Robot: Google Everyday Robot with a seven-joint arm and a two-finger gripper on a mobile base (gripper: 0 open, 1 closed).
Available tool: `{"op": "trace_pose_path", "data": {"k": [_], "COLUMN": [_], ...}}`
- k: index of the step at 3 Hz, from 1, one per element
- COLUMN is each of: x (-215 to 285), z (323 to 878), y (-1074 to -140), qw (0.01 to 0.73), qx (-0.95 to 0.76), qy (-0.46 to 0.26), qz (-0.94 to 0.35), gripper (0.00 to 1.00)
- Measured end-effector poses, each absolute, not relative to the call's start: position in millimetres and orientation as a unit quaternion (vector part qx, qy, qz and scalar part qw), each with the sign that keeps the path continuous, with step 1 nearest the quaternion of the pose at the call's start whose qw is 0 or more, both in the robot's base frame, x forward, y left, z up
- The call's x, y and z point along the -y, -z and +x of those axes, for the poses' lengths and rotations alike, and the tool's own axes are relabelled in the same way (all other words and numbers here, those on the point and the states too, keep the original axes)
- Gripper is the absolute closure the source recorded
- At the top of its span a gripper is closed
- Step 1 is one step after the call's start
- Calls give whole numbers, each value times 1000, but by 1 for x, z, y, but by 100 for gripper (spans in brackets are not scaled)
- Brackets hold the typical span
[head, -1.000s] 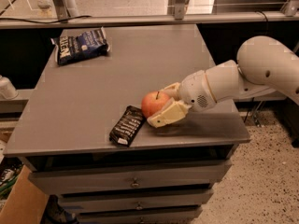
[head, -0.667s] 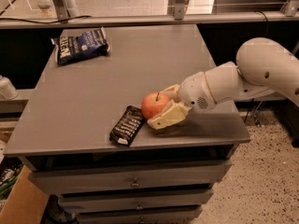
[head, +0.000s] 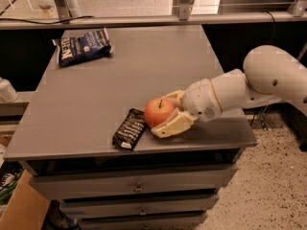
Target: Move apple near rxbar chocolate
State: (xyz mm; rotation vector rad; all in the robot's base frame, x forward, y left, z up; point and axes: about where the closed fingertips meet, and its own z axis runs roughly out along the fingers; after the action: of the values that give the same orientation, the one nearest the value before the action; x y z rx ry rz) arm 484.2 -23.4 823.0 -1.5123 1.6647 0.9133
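Observation:
The red-orange apple (head: 159, 112) sits on the grey table (head: 96, 99) near its front edge, stem up. The rxbar chocolate (head: 129, 129), a black bar with white lettering, lies just left of the apple, almost touching it. My gripper (head: 167, 115) reaches in from the right on a white arm. Its cream fingers (head: 171, 126) stand on either side of the apple, one behind and one in front, close against it.
A crinkled blue-and-white chip bag (head: 82, 46) lies at the table's back left. The table has drawers (head: 138, 188) below its front edge. A metal rail and shelf frame (head: 144, 19) run behind the table. A cardboard box (head: 24, 210) stands on the floor at the lower left.

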Motion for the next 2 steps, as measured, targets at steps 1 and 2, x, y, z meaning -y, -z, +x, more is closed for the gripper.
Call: {"op": "trace_pose_path", "data": {"k": [1, 2], "x": [23, 24], "z": [481, 479], "y": [-823, -827], "qw": [355, 362], "qx": [-634, -629], "qy": [-354, -352], "qz": [-589, -591], "gripper": [5, 0]}}
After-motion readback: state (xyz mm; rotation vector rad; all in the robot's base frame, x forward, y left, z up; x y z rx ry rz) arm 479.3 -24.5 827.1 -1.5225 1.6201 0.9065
